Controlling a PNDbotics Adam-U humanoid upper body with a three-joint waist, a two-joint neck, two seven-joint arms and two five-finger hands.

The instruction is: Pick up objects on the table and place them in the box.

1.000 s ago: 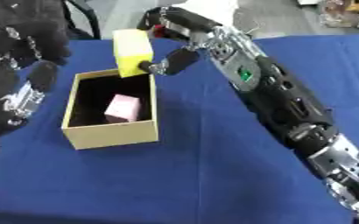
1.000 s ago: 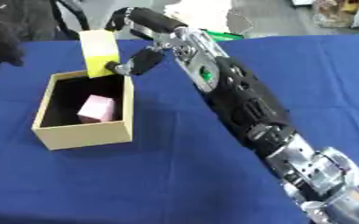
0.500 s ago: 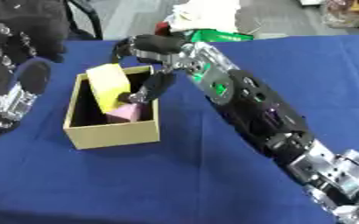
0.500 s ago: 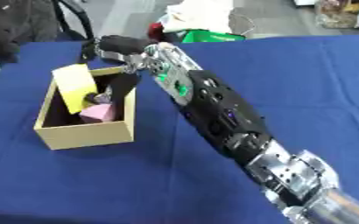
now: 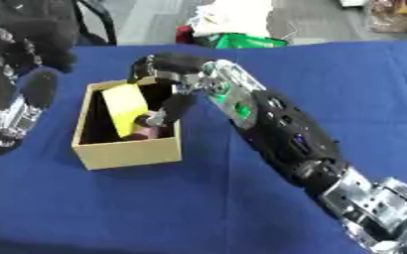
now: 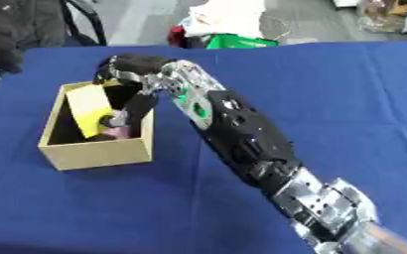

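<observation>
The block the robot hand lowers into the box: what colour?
Yellow block; clearest in the left eye view.

The box (image 5: 127, 149) sits left on the table (image 5: 241, 198), a block (image 5: 127, 101) leaning inside it.

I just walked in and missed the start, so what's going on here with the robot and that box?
The robot's right hand is reaching over a cardboard box on the blue table and lowering a yellow block into it. The block is tilted and already partly inside, with fingers curled round it. A pink object already lies in the box. The left hand shows at the left edge, beside the box, holding nothing.
</observation>
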